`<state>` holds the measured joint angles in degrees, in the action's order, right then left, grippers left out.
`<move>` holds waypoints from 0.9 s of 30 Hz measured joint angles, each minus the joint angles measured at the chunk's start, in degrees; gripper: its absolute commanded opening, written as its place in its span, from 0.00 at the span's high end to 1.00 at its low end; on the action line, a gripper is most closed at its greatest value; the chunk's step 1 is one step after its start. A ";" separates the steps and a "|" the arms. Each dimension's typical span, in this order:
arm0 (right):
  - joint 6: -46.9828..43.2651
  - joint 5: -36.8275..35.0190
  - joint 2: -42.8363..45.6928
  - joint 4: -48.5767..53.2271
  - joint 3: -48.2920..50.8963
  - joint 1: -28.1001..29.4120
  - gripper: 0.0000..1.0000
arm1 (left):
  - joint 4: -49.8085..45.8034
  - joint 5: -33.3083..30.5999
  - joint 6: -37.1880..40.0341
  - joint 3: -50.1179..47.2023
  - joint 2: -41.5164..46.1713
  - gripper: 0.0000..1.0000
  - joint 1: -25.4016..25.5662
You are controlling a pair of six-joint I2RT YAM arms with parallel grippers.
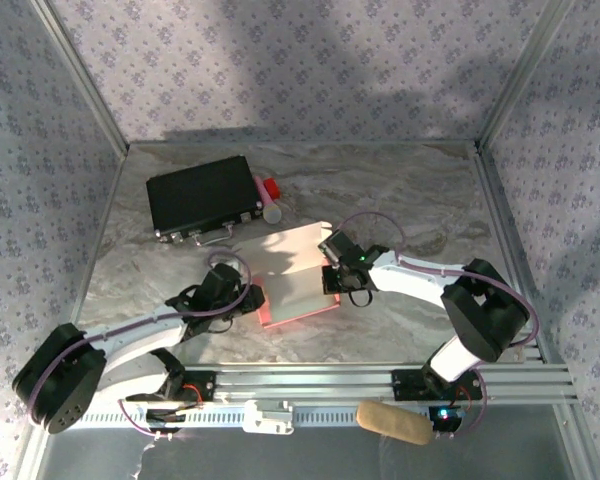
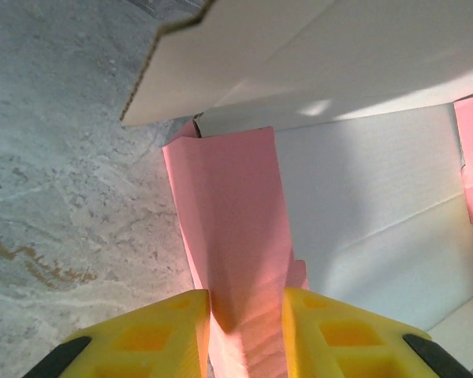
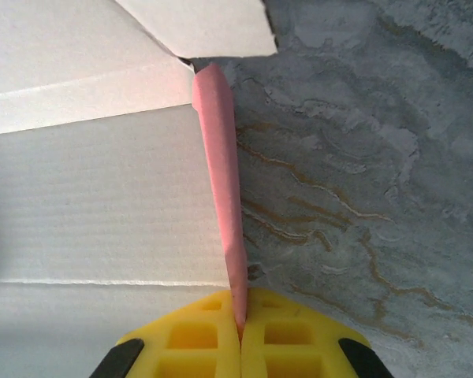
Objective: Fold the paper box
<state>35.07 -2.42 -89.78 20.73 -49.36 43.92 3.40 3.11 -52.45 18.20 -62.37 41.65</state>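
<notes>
The paper box [image 1: 298, 288] lies half-formed at the table's middle, pink outside and whitish inside. My left gripper [image 1: 252, 297] stands at its left side, partly open over a folded-over pink side wall [image 2: 236, 236] that fills the gap between the yellow fingers [image 2: 162, 335]. My right gripper [image 1: 332, 280] is at the box's right side, shut on the thin upright pink wall [image 3: 221, 173], pinched edge-on between its fingers [image 3: 201, 335]. The whitish floor [image 3: 94, 197] spreads between the two walls, and a whitish flap [image 2: 244, 55] stands beyond it.
A black rectangular case [image 1: 202, 196] sits at the back left, with a red item [image 1: 271, 187] and a pale pink stick [image 1: 267, 205] beside it. A tan cylinder [image 1: 392, 421] lies on the frame rail [image 1: 320, 382] near the arm bases. Patterned walls enclose the marbled table [image 1: 410, 200].
</notes>
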 measured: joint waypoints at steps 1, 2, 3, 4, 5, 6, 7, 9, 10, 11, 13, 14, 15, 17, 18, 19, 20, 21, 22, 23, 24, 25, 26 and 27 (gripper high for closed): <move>0.00 0.00 -0.04 0.00 -0.02 0.02 1.00 | -0.44 -0.24 0.13 0.00 0.52 0.70 0.02; 0.00 -0.02 -0.13 0.00 -0.07 0.07 1.00 | -0.74 -0.37 0.24 0.00 0.96 0.70 0.04; 0.00 -0.02 -0.24 -0.07 -0.09 0.11 1.00 | -0.98 -0.70 0.37 -0.04 1.46 0.70 0.07; 0.00 -0.09 -0.35 -0.11 -0.09 0.22 1.00 | -1.18 -0.94 0.44 -0.13 1.92 0.70 0.07; 0.00 -0.24 -0.42 -0.11 -0.09 0.31 1.00 | -1.36 -1.07 0.52 -0.20 2.21 0.70 0.07; 0.17 -0.44 -0.52 -0.11 -0.09 0.46 1.00 | -1.49 -1.07 0.57 -0.31 2.40 0.70 0.07; 0.33 -0.70 -0.66 -0.04 -0.17 0.68 1.00 | -1.57 -1.09 0.57 -0.42 2.40 0.69 0.13; 0.57 -1.33 -1.03 0.11 -0.63 1.22 1.00 | -1.81 -1.07 0.61 -0.46 2.25 0.69 0.46; 0.66 -1.68 -1.22 0.11 -0.87 1.51 1.00 | -1.81 -1.09 0.74 -0.46 2.05 0.69 0.70; 0.70 -1.99 -1.38 0.13 -1.07 1.70 1.00 | -1.81 -1.27 0.81 -0.46 1.81 0.69 0.94; 0.90 -2.71 -1.66 0.39 -1.38 2.08 1.00 | -1.95 -1.81 0.92 -0.42 1.16 0.69 1.53; 0.94 -2.95 -1.79 0.55 -1.53 2.27 1.00 | -2.16 -2.21 0.98 -0.35 0.98 0.70 1.90; 1.03 -3.23 -1.95 0.59 -1.62 2.45 1.00 | -2.34 -2.62 0.98 -0.28 0.85 0.70 2.27; 1.11 -3.61 -2.08 0.81 -1.68 2.73 1.00 | -3.32 -3.45 0.98 0.13 0.79 0.70 2.71; 1.14 -3.87 -2.12 0.90 -1.70 2.82 1.00 | -4.07 -3.93 1.01 0.46 0.79 0.70 2.97; 1.16 -3.96 -2.14 0.94 -1.70 2.91 1.00 | -4.94 -4.46 1.05 0.87 0.76 0.70 3.26; 1.20 -4.07 -2.16 0.94 -1.70 2.97 1.00 | -5.51 -4.94 1.11 1.22 0.76 0.70 3.54; 1.31 -4.22 -2.16 0.96 -1.73 2.99 1.00 | -6.36 -5.53 1.25 1.73 0.76 0.70 3.98; 1.33 -4.31 -2.16 0.98 -1.79 2.99 1.00 | -7.04 -6.01 1.44 2.16 0.76 0.70 4.46; 1.33 -4.33 -2.16 0.98 -1.88 2.99 1.00 | -7.69 -6.43 1.49 2.54 0.74 0.70 4.87; 1.36 -4.35 -2.16 0.98 -1.92 2.99 1.00 | -8.44 -6.95 1.55 2.91 0.68 0.71 5.38; 1.36 -4.35 -2.16 1.01 -1.95 2.99 1.00 | -9.20 -7.48 1.66 3.28 0.42 0.71 5.77; 1.36 -4.35 -2.16 1.03 -1.97 2.99 1.00 | -9.68 -7.78 1.68 3.61 0.11 0.71 6.05; 1.36 -4.35 -2.16 1.05 -1.97 2.99 1.00 | -10.03 -8.15 1.70 3.91 -0.31 0.71 6.27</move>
<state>36.42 -6.76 -91.94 21.78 -51.33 46.92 -6.63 -5.04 -50.74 22.11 -62.67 47.92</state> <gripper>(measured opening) 0.059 0.292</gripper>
